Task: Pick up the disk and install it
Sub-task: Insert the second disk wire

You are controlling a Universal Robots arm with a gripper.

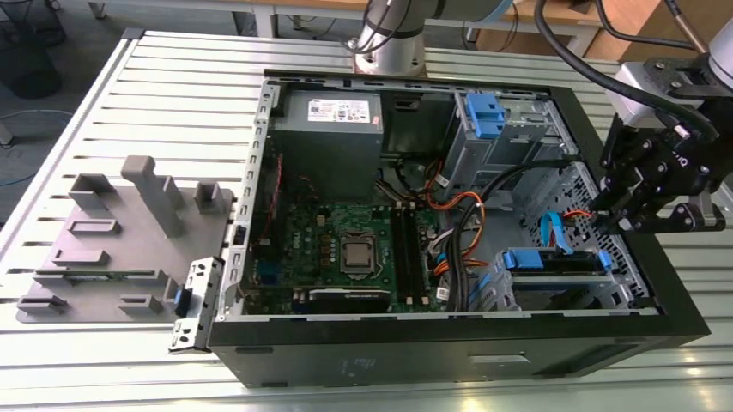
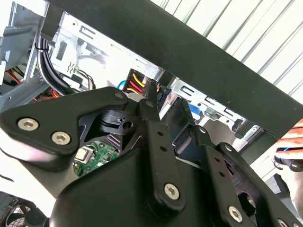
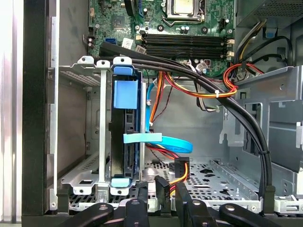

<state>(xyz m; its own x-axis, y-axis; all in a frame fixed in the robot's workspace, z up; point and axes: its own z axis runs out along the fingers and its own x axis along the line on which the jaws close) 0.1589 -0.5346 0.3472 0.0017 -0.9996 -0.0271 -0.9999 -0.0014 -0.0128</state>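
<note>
The disk (image 1: 558, 262) stands in the drive cage at the near right corner of the open computer case (image 1: 401, 343), blue rails up. In the first wrist view the disk (image 3: 124, 142) sits on edge between the cage's metal uprights, with a blue tab above it. My gripper (image 1: 638, 225) hangs over the case's right wall, just beside that cage. Its fingertips (image 3: 161, 189) are close together in front of the yellow-and-red power cable (image 3: 182, 166), whose black plug lies next to the disk. The same cable (image 2: 136, 84) shows at my gripper (image 2: 158, 97) in the second wrist view.
A light-blue data cable (image 3: 165, 140) runs from the disk. Thick black cables (image 3: 227, 109) cross the bay. The motherboard (image 1: 343, 249) and power supply (image 1: 332, 112) fill the case's left half. A grey fixture (image 1: 115, 232) stands outside on the exterior view's left. A hand (image 2: 294, 137) is nearby.
</note>
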